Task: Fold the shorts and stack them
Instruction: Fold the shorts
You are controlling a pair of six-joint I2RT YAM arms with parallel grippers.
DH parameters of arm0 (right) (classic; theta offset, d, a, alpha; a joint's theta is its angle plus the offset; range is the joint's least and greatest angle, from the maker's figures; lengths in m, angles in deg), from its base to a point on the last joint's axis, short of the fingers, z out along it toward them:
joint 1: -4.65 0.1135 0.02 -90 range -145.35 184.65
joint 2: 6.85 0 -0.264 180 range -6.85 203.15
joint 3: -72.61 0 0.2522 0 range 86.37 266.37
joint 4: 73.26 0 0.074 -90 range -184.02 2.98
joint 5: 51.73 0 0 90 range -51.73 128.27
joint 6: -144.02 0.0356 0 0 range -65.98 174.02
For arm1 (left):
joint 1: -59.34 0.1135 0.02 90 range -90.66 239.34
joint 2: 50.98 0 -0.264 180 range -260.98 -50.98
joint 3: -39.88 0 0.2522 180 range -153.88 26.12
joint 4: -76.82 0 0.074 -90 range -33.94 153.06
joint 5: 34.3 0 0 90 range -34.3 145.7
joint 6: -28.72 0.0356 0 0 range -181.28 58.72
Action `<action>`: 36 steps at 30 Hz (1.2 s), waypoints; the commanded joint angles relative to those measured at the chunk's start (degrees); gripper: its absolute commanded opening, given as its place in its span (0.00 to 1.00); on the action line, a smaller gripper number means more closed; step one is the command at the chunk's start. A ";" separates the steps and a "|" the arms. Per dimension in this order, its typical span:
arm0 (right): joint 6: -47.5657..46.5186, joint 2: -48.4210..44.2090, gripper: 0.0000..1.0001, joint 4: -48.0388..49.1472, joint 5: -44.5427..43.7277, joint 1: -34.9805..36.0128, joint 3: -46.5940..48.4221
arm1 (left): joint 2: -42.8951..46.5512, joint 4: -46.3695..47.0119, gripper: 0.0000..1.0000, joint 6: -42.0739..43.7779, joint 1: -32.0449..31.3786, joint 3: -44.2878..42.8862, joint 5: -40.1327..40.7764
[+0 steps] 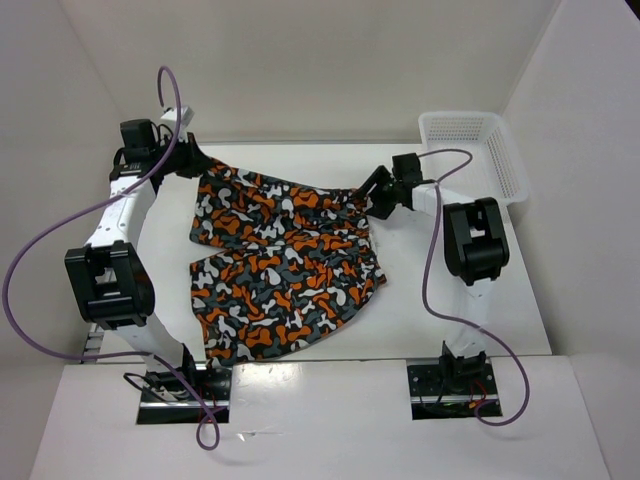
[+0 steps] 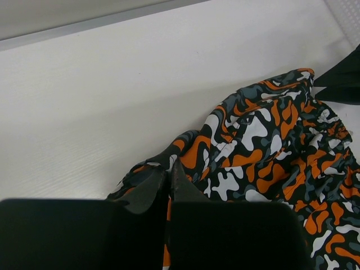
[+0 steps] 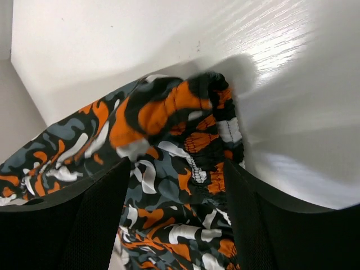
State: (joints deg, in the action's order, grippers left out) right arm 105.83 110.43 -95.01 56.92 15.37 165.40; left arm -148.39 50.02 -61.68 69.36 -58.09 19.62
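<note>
Two hands meet one pair of shorts [image 1: 285, 265] spread on the desk [image 1: 440, 320]: left hand [image 2: 167, 174] clenched on a far corner, largely hiding it, right hand [image 3: 175, 169] released, spread wide astride bunched cloth. One basket [image 1: 480, 150] stands far right.

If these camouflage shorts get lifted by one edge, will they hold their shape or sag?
Probably floppy: the shorts lie creased on the table and bunch up at the gathered edge, so lifted parts should sag. Likely light: the thin fabric tucks between the closed fingers of the left hand. A push would probably wrinkle them rather than slide them whole.
</note>
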 commanded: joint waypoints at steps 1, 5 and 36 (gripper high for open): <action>4.33 2.68 0.72 4.91 6.12 -0.78 3.68 | 0.55 1.26 0.00 0.40 -0.18 -2.54 -1.81; 4.97 3.49 0.72 5.53 7.18 -1.93 4.82 | 1.08 1.26 0.00 0.40 -0.18 -3.07 -1.81; 9.89 10.70 0.73 4.47 15.34 -3.69 13.96 | 1.60 0.21 0.00 0.40 -0.18 -3.07 -1.81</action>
State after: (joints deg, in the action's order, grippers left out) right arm 115.51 122.60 -90.79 69.32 12.01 177.29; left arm -148.39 49.34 -61.68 69.36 -58.77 19.38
